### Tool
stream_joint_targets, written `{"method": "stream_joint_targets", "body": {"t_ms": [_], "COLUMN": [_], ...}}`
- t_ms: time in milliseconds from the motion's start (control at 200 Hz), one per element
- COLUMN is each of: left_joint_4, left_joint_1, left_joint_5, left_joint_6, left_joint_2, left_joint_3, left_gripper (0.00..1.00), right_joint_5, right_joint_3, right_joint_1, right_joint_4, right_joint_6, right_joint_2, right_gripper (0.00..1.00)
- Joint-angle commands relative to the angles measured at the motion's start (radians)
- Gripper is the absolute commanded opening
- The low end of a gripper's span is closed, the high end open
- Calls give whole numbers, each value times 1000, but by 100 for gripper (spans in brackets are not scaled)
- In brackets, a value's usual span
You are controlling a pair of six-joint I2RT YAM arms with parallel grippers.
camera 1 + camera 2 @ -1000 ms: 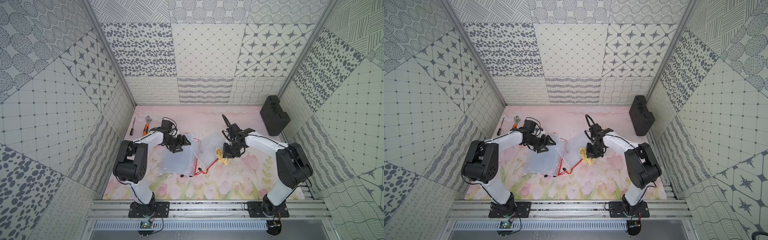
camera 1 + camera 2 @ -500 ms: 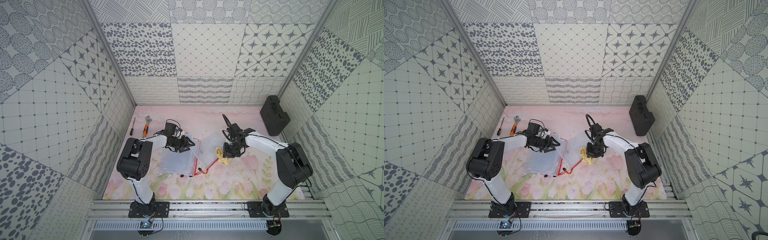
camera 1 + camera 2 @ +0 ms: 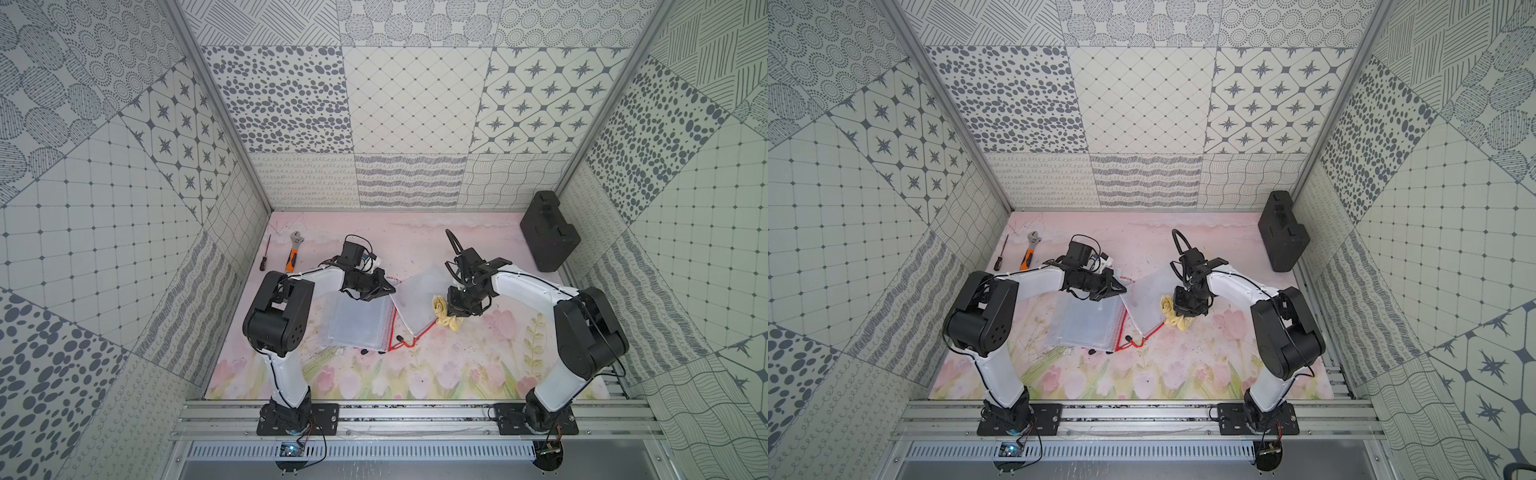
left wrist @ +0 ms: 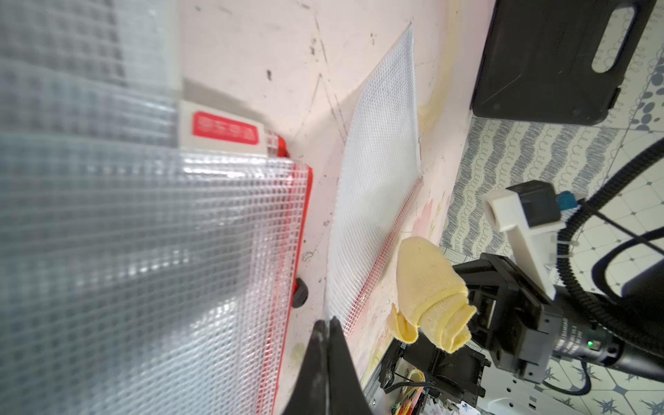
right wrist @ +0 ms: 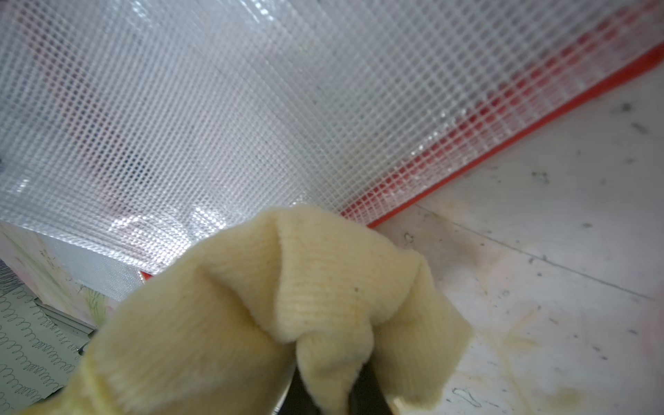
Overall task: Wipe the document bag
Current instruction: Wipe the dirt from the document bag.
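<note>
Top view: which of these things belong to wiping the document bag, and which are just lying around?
In use: raised mesh document bag, pinched at a corner by the left gripper; yellow cloth held in the right gripper.

Lying about: adjustable wrench, screwdriver, black case, flat stack of mesh bags.

- Left arm: base on the near-left rail, elbow raised, forearm reaching far and right, low over the tabletop.
- Left gripper: points right. Jaws pressed together, pinching a corner of the document bag; the left wrist view shows the fingertips meeting at its edge.
- Right arm: base on the near-right rail, forearm stretched left toward centre, wrist bent down.
- Right gripper: aimed down and left, jaws clamped on the yellow cloth.
- The two grippers sit near each other at mid-scene, not touching.
</note>
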Motion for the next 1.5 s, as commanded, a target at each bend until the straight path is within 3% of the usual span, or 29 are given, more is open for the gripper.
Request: {"method": "stream_joint_targets", "body": {"t_ms": [0,185,480,615,870,991,1081,1186,1291,1381,1496], "left_joint_4": [-23,14,38,-20,-75,-66,-63,-75,-81,-90,-110], "left_joint_1": [-137,-261,-292,-292,-292,-292,-292,-291,-292,-292,-292], "left_joint_5": [-34,-77,-119,-127,-133,-133,-135,-141,-144,-148,-158], "left_joint_6": [-19,-78,-103,-61,-12,-19,-23,-21,-23,-23,-10], "left_joint_2": [14,70,85,79,81,81,86,98,106,106,100], "left_joint_3": [55,70,18,28,31,26,30,42,50,55,61], "left_gripper": [0,0,0,0,0,0,0,0,0,0,0], "right_joint_5": [-26,-47,-41,7,175,220,200,193,95,74,111], "right_joint_3": [1,51,75,47,82,116,164,210,202,179,178], "right_joint_1": [8,77,117,39,-216,-287,-242,-61,70,68,-34], "right_joint_4": [50,63,168,158,-29,-60,-87,-95,-25,13,-14], "right_joint_6": [32,34,88,93,-40,-80,-81,-52,10,33,-10], "right_joint_2": [-80,-10,215,245,201,194,213,227,260,287,305], "right_gripper": [0,0,0,0,0,0,0,0,0,0,0]}}
